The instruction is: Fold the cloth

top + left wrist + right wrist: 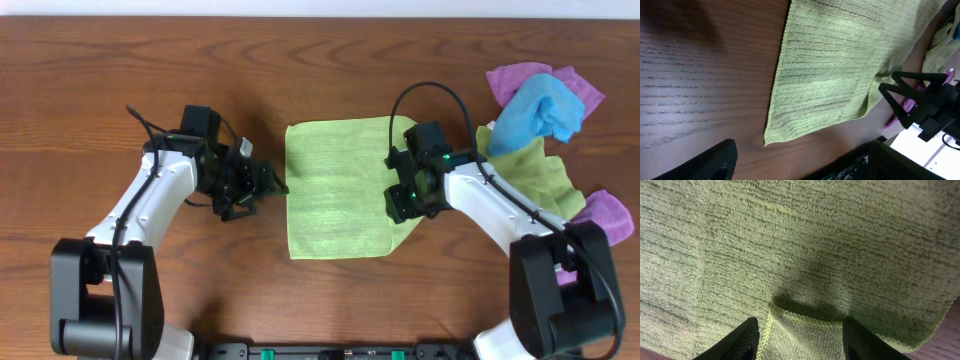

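A light green cloth (335, 190) lies flat as a rough rectangle in the middle of the wooden table; it also shows in the left wrist view (840, 65) and fills the right wrist view (790, 245). My left gripper (270, 185) is open and empty, just off the cloth's left edge, low over bare wood (800, 165). My right gripper (400, 195) is over the cloth's right edge. Its fingers (800, 340) are apart, with a turned-up hemmed flap of the cloth lying between them.
A pile of other cloths sits at the right: a purple one (520, 78), a blue one (540, 110), a green one (540, 170) and another purple one (605, 215). The right arm (920, 100) shows in the left wrist view beyond the cloth.
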You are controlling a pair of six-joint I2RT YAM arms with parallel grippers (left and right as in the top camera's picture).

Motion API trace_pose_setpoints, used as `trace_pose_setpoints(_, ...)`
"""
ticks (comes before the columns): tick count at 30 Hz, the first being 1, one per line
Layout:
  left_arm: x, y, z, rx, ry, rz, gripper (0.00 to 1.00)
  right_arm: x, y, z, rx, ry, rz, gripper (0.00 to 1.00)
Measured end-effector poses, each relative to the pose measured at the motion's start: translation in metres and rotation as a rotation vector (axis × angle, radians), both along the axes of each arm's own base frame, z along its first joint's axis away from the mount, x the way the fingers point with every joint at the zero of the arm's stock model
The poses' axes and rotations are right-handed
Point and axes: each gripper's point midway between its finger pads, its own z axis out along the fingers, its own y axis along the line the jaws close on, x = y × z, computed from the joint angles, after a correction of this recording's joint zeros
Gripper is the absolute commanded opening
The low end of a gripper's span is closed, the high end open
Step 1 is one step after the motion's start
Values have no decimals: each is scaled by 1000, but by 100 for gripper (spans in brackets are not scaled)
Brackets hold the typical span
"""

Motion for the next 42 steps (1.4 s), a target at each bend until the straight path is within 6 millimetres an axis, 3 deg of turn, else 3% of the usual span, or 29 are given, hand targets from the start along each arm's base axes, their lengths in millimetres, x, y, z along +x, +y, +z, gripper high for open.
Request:
trace_pose_setpoints(12, 0, 0, 0, 0, 0, 0, 85, -5, -1, -1, -6, 20, 0, 50)
trace_pose_setpoints(14, 0, 0, 0, 0, 0, 0, 85, -6, -2, -5, -10, 33, 2, 42)
trace_pose_setpoints(16, 0, 0, 0, 0, 0, 0, 85, -9, -3, -12, -18, 56, 4, 19)
trace_pose_setpoints(18, 0, 0, 0, 0, -1, 0, 85, -8, -3, -13, -22, 57, 6, 1)
trace_pose_setpoints(27, 0, 0, 0, 0, -1, 0, 86, -11, -3, -6, -15, 64, -44, 3)
trace_pose_setpoints(35, 1, 0, 0, -2, -7, 0, 86, -26, -6, 21, -4, 76, -102, 7)
trace_pose_setpoints(42, 6, -1, 1, -6, -28, 0, 86, -42, -11, 23, -25, 139, -124, 11)
